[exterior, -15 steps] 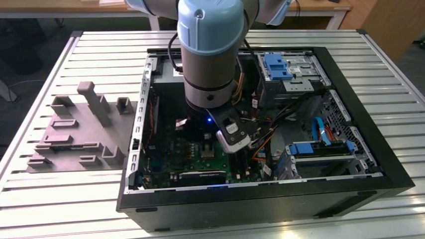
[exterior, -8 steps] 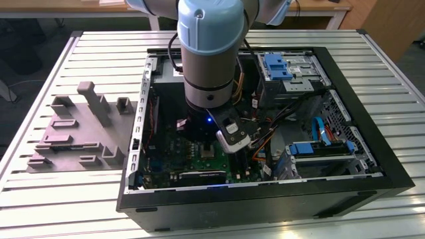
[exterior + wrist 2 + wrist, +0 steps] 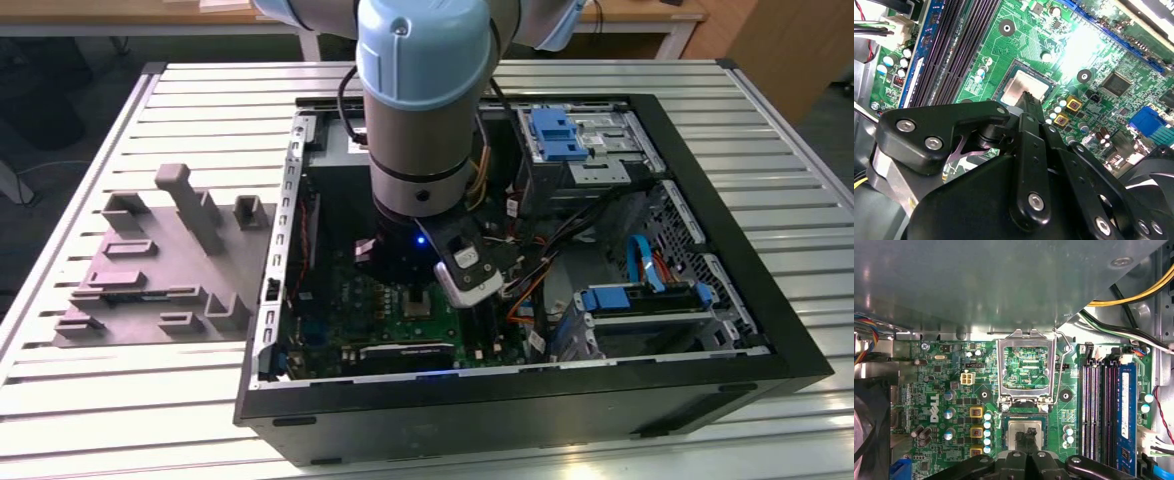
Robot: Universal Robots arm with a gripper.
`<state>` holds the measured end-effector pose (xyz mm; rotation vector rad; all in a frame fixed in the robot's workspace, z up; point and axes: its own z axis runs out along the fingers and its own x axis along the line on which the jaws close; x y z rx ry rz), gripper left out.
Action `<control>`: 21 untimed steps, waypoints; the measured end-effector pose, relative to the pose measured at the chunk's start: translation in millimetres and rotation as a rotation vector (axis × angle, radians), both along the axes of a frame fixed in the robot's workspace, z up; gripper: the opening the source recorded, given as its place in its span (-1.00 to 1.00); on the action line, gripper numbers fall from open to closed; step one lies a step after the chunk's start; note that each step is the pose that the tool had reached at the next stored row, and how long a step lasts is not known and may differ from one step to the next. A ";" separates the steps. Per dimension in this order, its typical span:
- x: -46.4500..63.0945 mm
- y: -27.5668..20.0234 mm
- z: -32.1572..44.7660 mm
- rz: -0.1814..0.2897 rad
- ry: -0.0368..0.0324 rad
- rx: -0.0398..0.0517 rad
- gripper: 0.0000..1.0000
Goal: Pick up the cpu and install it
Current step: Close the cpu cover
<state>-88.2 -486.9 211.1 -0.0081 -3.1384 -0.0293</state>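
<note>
Exterior view: the arm reaches into the open computer case on the desk; both wrist views: the hand hovers pressed together over the cpu lying in its socket (retention frame still raised), so seating appears done, latching remains.

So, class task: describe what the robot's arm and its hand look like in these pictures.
In the exterior view the arm is a thick silver-grey cylinder with a pale blue cap, a dark band and a small blue light at the wrist. A silver and black camera unit is clipped beside it. In the second wrist view the hand is matte black linkage plates joined by silver screws.
</note>
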 end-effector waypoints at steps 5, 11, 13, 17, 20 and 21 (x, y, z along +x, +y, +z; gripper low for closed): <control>0.0 0.0 0.1 0.000 0.0000 -0.0001 -0.79; 0.0 0.3 8.1 0.000 -0.0022 -0.0003 -0.79; 0.0 0.6 14.9 0.000 -0.0032 -0.0005 -0.79; 0.0 1.1 28.7 0.000 -0.0061 -0.0006 -0.79; 0.0 1.3 38.5 0.000 -0.0099 -0.0006 -0.79; 0.0 1.3 41.0 0.000 -0.0114 -0.0007 -0.79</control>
